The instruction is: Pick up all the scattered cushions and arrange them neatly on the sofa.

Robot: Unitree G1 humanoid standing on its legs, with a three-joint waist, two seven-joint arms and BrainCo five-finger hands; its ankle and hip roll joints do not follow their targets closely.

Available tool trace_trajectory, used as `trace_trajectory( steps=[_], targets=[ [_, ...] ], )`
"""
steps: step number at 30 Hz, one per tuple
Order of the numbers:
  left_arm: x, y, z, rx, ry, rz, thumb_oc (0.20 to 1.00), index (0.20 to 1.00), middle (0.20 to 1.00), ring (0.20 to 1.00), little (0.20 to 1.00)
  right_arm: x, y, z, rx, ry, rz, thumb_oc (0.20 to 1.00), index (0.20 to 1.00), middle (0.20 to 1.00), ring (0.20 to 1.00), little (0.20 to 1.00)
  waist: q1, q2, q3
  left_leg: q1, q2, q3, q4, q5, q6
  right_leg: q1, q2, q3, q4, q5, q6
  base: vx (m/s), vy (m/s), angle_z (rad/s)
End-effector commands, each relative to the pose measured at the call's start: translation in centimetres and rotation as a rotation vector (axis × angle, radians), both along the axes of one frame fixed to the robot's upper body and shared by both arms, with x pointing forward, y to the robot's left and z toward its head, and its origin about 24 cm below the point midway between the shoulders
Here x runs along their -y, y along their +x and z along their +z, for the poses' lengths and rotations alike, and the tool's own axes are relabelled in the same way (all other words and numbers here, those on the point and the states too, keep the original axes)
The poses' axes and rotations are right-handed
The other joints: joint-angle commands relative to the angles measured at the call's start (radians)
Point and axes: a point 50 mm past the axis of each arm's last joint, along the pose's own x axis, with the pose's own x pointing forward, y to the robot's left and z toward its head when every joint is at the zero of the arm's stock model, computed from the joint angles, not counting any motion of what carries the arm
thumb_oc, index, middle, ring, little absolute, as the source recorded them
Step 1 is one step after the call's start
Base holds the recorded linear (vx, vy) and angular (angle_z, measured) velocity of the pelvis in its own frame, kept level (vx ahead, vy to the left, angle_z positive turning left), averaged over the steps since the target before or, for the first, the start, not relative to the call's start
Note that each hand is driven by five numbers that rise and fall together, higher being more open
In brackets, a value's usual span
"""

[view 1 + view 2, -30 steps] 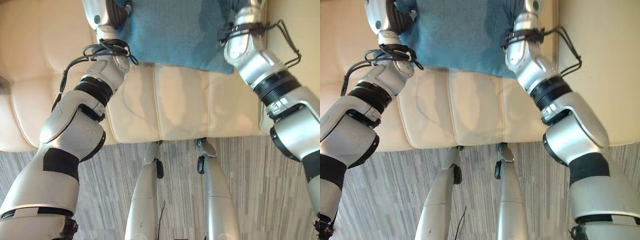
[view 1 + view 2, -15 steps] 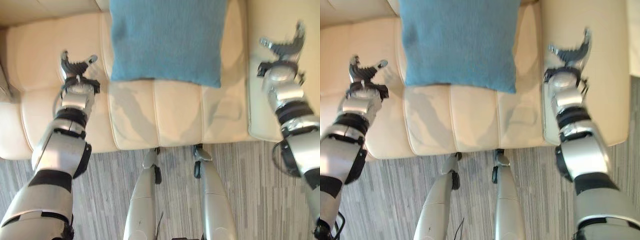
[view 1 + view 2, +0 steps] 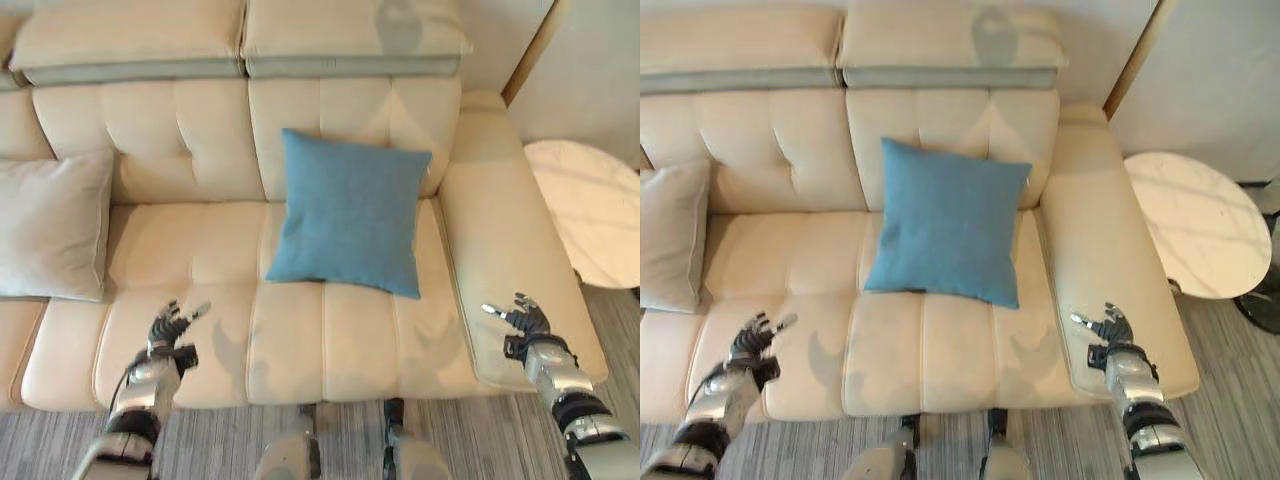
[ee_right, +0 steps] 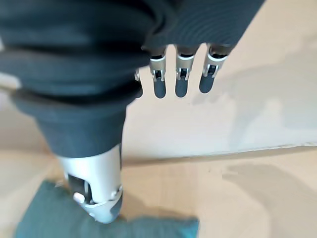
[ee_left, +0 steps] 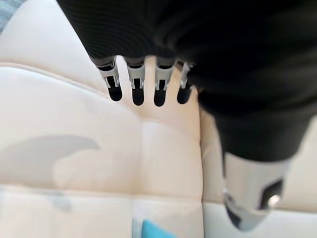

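Note:
A blue cushion leans upright against the backrest of the cream sofa, at the seat's right end. A beige cushion leans against the backrest at the left. My left hand hovers open over the front of the seat, left of the blue cushion and apart from it. Over the front of the sofa's right armrest my right hand is open and empty. The wrist views show straight fingers over the seat and fingers above cream leather, with a blue cushion corner behind.
A round white marble side table stands right of the armrest. Grey striped floor runs along the sofa's front edge. The seat between the two cushions is bare leather.
Both hands have let go of the blue cushion and drawn back toward the sofa's front. The camera has pulled back and up, so more of the sofa and beige cushion now show.

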Motion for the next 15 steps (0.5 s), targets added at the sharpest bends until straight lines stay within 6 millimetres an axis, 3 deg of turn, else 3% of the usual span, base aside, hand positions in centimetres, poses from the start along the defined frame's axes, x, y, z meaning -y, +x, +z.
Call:
trace_trajectory(
  steps=[1,4,5,8,13,15],
  targets=[
    [0.6,0.1,-0.1,0.001,0.033,-0.039,1.000,1.000,1.000,1.000,1.000,1.2,-0.6,0.4,-0.028,-0.103,0.028,1.000,1.000,1.000,1.000,1.000,0.021,0.013,-0.081,0.059,-0.040,0.009,-0.001,-0.129,0.008,0.029,0.003,-0.045,0.000,-0.084,0.048,-0.04,0.044,-0.03],
    [1.4,-2.5,-2.1,-0.084,0.011,-0.036,1.000,1.000,1.000,1.000,1.000,1.0,-2.7,-1.3,-0.099,-0.112,0.033,1.000,1.000,1.000,1.000,1.000,0.025,0.009,-0.101,0.096,-0.043,0.011,-0.001,-0.144,0.016,0.066,0.002,-0.050,0.000,-0.093,0.050,-0.02,0.058,0.00],
    [2.2,-4.1,-3.5,-0.150,-0.005,-0.044,1.000,1.000,1.000,1.000,1.000,0.4,-4.2,-2.8,-0.140,-0.075,0.019,1.000,1.000,1.000,1.000,1.000,0.025,0.008,-0.110,0.117,-0.047,0.011,-0.001,-0.153,0.022,0.086,-0.001,-0.051,0.000,-0.097,0.052,-0.03,0.067,-0.01],
    [3.1,-5.8,-4.8,-0.221,-0.013,-0.065,1.000,1.000,1.000,1.000,1.000,-0.3,-6.0,-4.3,-0.191,-0.043,0.010,1.000,1.000,1.000,1.000,1.000,0.023,0.007,-0.113,0.141,-0.055,0.014,-0.001,-0.163,0.033,0.109,-0.008,-0.053,0.000,-0.099,0.057,-0.02,0.091,-0.03],
    [3.4,-6.4,-4.6,-0.230,0.036,-0.127,1.000,1.000,1.000,1.000,1.000,-1.4,-7.6,-5.6,-0.234,-0.007,0.013,1.000,1.000,1.000,1.000,1.000,0.017,0.006,-0.068,0.144,-0.055,0.030,-0.001,-0.162,0.040,0.084,-0.018,-0.066,0.058,-0.081,0.068,-0.11,0.084,-0.05],
    [3.3,-6.0,-4.2,-0.213,0.052,-0.126,1.000,1.000,1.000,1.000,1.000,-2.0,-7.5,-5.7,-0.221,0.007,0.008,1.000,1.000,1.000,1.000,1.000,0.018,0.012,-0.044,0.134,-0.045,0.035,-0.001,-0.148,0.042,0.057,-0.008,-0.078,0.130,-0.104,0.063,-0.19,0.025,-0.18]
  ],
)
